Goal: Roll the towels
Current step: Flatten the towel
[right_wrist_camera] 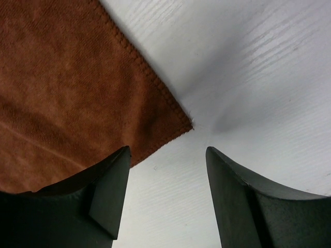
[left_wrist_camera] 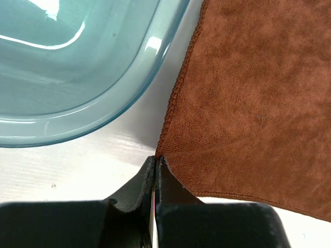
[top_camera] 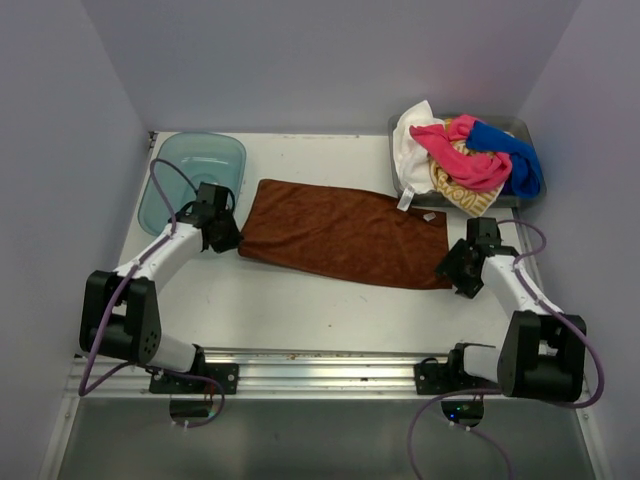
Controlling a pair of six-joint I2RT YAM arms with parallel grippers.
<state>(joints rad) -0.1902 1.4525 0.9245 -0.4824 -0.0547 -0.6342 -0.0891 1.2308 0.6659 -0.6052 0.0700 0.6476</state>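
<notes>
A rust-brown towel (top_camera: 345,232) lies spread flat across the middle of the table. My left gripper (top_camera: 232,240) is at its near left corner, and in the left wrist view the gripper (left_wrist_camera: 156,157) is shut, pinching that corner of the brown towel (left_wrist_camera: 248,93), which puckers toward the tips. My right gripper (top_camera: 450,272) hovers at the near right corner. Seen from the right wrist, this gripper (right_wrist_camera: 168,150) is open, with the brown towel (right_wrist_camera: 67,77) ending just ahead of the gap and bare table between the fingers.
A translucent teal tray (top_camera: 200,165) sits empty at the back left, close to my left gripper. A grey bin (top_camera: 520,125) at the back right holds a pile of pink (top_camera: 455,155), blue (top_camera: 515,155), white (top_camera: 410,140) and yellow-striped (top_camera: 450,185) towels.
</notes>
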